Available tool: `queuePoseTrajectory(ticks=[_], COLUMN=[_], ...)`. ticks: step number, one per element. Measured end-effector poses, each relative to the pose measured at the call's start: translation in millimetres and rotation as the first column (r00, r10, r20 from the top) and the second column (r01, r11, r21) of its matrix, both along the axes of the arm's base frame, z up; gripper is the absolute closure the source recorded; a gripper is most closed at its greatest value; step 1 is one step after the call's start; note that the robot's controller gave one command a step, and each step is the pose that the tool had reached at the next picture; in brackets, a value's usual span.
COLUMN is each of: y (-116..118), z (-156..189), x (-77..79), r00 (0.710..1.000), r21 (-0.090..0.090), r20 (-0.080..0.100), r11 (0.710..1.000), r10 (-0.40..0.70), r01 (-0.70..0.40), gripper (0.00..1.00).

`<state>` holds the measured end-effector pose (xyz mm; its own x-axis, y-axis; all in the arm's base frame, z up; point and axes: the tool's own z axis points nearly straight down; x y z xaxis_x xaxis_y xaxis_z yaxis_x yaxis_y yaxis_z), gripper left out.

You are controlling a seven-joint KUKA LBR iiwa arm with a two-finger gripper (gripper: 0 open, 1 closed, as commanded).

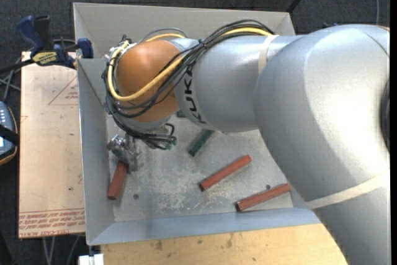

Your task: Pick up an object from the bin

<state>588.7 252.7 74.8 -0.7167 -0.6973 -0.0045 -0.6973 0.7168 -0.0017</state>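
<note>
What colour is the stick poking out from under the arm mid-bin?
The stick is dark green, in the camera view.

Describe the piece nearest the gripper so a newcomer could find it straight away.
Start at the grey bin's left wall. Close beside it, just below the gripper, lies a reddish-brown stick. Unlike the similar stick mid-bin and a second stick by the front wall, it points almost straight up the view.

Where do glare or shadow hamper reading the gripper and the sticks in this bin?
Camera view: mild sheen on the orange wrist cover and grey arm, nothing washed out; the arm's shadow darkens the gripper, at the upper end of the left red-brown stick, and the dark green stick; the two red-brown sticks further right on the bin floor are evenly lit.
</note>
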Motion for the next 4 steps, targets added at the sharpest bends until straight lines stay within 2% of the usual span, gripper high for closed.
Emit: queuePoseTrajectory(ticks=[1,4], y=[0,0], z=[12,71], x=[-1.9,-1.7], r00=[1.0,1.0], r21=[-0.002,-0.001], r20=[-0.008,-0.006], r11=[1.0,1.0], r10=[-0.003,-0.004], r01=[0.003,0.004], gripper=[1.0,1.0])
